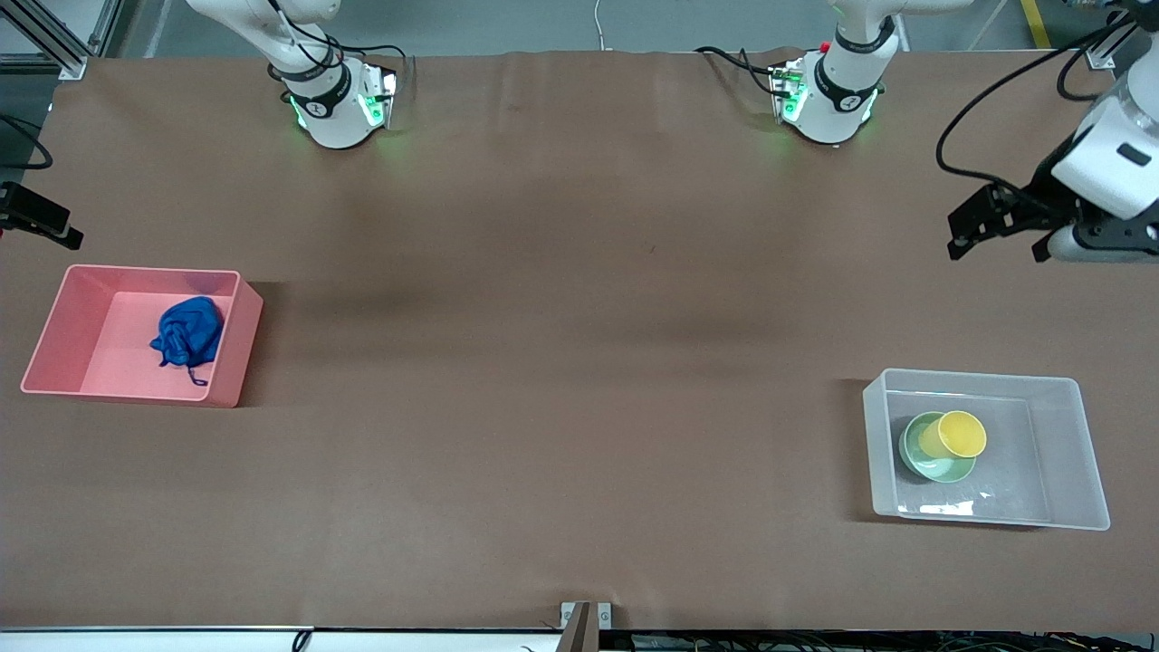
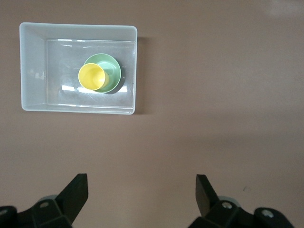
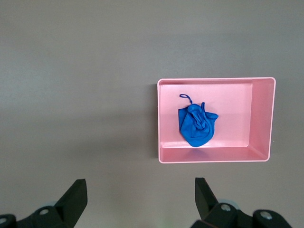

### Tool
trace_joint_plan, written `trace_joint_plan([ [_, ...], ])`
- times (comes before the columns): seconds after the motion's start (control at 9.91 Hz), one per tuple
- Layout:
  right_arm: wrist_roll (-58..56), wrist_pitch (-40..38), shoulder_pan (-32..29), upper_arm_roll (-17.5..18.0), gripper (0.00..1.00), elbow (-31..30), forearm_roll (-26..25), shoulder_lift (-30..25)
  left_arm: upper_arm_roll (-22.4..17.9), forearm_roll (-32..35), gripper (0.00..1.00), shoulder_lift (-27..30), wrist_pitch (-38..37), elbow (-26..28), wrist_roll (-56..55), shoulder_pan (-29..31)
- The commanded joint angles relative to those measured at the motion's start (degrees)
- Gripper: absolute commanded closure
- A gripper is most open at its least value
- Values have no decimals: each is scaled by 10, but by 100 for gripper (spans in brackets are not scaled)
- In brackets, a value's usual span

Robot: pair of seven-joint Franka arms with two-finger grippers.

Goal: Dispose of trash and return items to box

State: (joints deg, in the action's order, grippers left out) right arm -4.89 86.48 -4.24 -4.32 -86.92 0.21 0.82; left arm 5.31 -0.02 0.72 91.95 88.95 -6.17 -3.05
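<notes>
The blue cloth wad with its string loop lies inside the pink bin at the right arm's end of the table; it also shows in the right wrist view. The yellow cup rests in the mint-green bowl inside the clear box at the left arm's end; cup, bowl and box show in the left wrist view. My left gripper is open and empty, up over bare table. My right gripper is open and empty, at the table's edge.
The pink bin and the clear box stand far apart on a brown table. The two arm bases stand along the table's edge farthest from the front camera.
</notes>
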Motion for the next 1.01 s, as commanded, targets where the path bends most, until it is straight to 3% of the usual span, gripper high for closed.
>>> trace_joint_plan([
  [0.0,0,2,4,-2,0,-10,-7,-10,1,6,0,-10,-21,10,-7,6],
  [0.3,0,3,3,-2,0,-10,-7,-10,-21,4,0,-11,-1,18,-5,0],
  [0.91,0,3,2,-2,0,-10,-7,-10,-21,2,0,-11,-5,26,4,-6],
])
